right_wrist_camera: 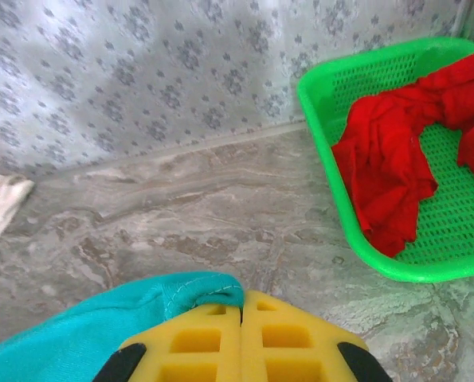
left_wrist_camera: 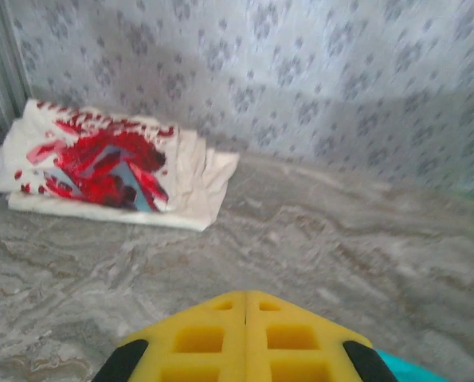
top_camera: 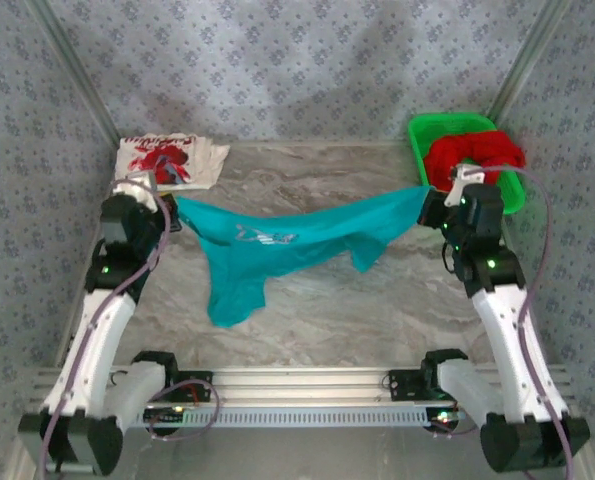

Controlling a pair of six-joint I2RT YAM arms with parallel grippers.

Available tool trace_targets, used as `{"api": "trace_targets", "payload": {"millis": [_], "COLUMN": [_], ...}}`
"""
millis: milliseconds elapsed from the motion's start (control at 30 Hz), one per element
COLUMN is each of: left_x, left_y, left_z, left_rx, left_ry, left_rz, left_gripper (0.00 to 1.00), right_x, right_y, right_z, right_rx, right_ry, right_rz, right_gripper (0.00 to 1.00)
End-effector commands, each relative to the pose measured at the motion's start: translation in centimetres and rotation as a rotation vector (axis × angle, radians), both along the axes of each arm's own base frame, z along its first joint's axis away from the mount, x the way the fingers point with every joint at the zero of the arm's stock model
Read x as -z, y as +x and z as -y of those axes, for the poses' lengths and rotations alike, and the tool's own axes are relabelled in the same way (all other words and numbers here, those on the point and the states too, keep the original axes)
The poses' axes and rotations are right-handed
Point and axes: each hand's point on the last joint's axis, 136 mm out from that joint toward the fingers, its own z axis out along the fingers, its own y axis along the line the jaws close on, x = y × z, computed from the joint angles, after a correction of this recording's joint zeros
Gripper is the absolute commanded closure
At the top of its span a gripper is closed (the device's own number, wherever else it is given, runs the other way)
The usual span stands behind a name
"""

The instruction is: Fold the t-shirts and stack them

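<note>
Teal soft-cloth t-shirt (top_camera: 277, 248) with small white chest lettering hangs stretched over the grey marbled table (top_camera: 377, 292), our left gripper (top_camera: 174, 215) clamped shut on one end and our right gripper (top_camera: 427, 205) clamped shut on the other. We see the folded white t-shirt with red print (top_camera: 172, 160) lying at the far left corner, and the plain red t-shirt (top_camera: 474, 155) crumpled in the green plastic basket (top_camera: 449, 121) at the far right.

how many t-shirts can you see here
3. A teal t-shirt hangs stretched between the left gripper and right gripper. A folded white t-shirt with red print lies at the far left. A red t-shirt is bunched in the green basket; it could hide more.
</note>
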Motion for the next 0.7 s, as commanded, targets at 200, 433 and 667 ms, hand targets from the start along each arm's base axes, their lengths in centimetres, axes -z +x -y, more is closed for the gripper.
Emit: {"api": "trace_targets", "payload": {"millis": [200, 433, 667], "left_x": [-5.8, -5.8, -2.4], "left_y": [-5.2, 2.1, 16.1], "left_z": [1.2, 0.9, 1.9], "left_rx": [0.081, 0.04, 0.057], "left_ry": [-0.118, -0.055, 0.036], "left_rz": [0.154, 0.142, 0.037], "left_gripper": [1.0, 1.0, 1.0], "right_x": [-6.1, -6.8, -2.8], "right_y": [-5.2, 3.1, 16.7], "right_z": [-0.5, -1.3, 0.5], "right_rx": [-0.041, -0.04, 0.013], "right_ry": [-0.024, -0.044, -0.052], "right_rz": [0.123, 0.11, 0.028], "right_gripper": [1.0, 1.0, 1.0]}}
